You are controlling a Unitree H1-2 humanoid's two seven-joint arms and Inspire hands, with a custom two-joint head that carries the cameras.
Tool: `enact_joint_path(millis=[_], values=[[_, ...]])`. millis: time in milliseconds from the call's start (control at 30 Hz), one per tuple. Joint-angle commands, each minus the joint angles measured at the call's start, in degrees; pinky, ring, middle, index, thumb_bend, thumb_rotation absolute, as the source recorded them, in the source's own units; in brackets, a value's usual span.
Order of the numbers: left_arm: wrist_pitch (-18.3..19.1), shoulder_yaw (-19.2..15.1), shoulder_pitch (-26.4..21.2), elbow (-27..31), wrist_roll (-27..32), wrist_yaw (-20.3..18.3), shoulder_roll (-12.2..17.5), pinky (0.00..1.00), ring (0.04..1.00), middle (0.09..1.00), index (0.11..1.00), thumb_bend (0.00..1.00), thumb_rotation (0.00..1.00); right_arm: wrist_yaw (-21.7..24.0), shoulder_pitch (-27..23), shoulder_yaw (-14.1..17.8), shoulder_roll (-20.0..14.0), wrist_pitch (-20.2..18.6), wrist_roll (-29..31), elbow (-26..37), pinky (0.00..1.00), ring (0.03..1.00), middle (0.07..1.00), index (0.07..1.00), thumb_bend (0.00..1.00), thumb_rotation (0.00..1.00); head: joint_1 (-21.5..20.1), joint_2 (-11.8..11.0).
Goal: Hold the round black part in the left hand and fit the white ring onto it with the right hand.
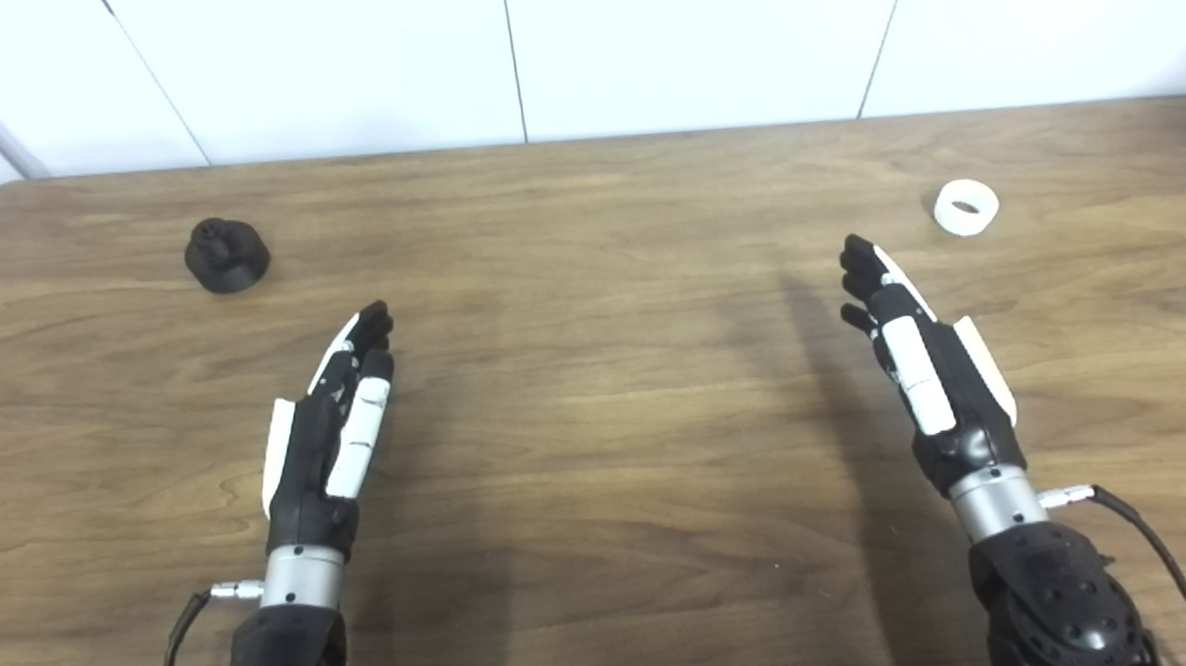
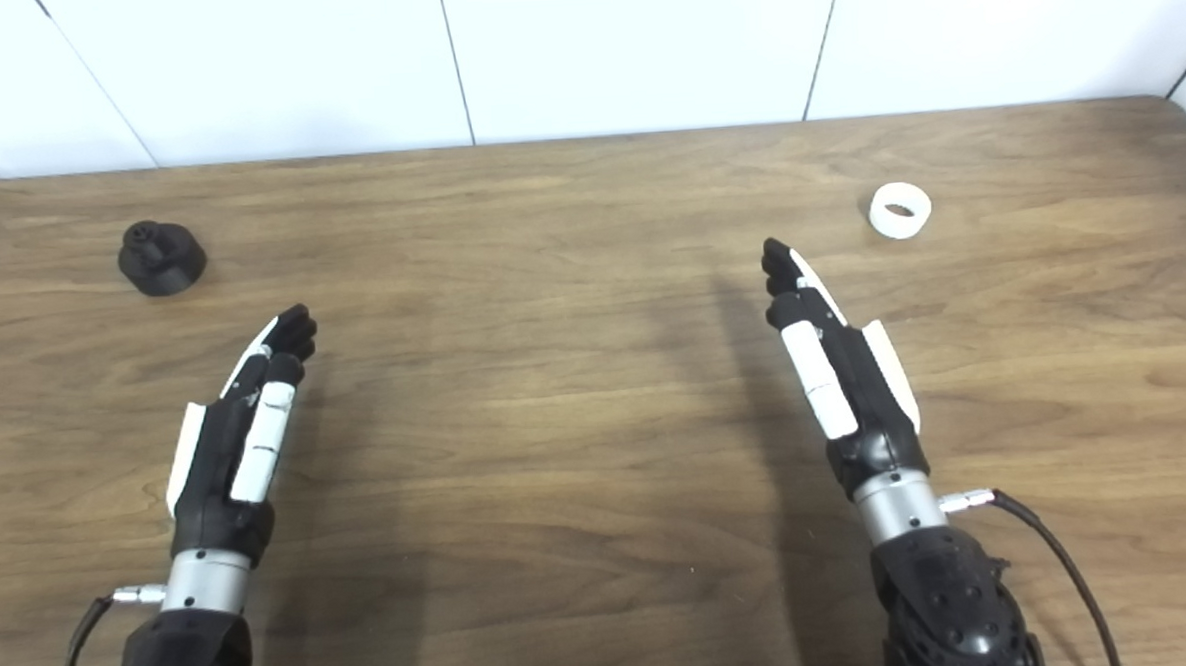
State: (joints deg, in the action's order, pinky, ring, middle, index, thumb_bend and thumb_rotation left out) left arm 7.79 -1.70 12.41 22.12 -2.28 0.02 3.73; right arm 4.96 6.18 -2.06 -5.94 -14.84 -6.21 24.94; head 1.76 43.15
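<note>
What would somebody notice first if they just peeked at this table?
Probably the two robot hands, the left hand and the right hand, both open and empty above the wooden table. Then the round black part far left, and the white ring far right.

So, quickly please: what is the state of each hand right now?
Left hand: open, fingers straight, holding nothing.
Right hand: open, fingers straight, holding nothing.
</note>
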Motion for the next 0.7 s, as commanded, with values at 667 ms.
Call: enact_joint_path(millis=[667], values=[[-8.71, 2.71, 3.06, -4.42, -3.78, 0.95, -1.17, 1.00, 0.953, 0.935, 0.931, 0.64, 0.87, 0.72, 1.10, 2.27, -2.51, 9.19, 3.09, -5.17, 0.93, 0.941, 0.951, 0.950, 0.56, 1.00, 12.36, -10.42]])
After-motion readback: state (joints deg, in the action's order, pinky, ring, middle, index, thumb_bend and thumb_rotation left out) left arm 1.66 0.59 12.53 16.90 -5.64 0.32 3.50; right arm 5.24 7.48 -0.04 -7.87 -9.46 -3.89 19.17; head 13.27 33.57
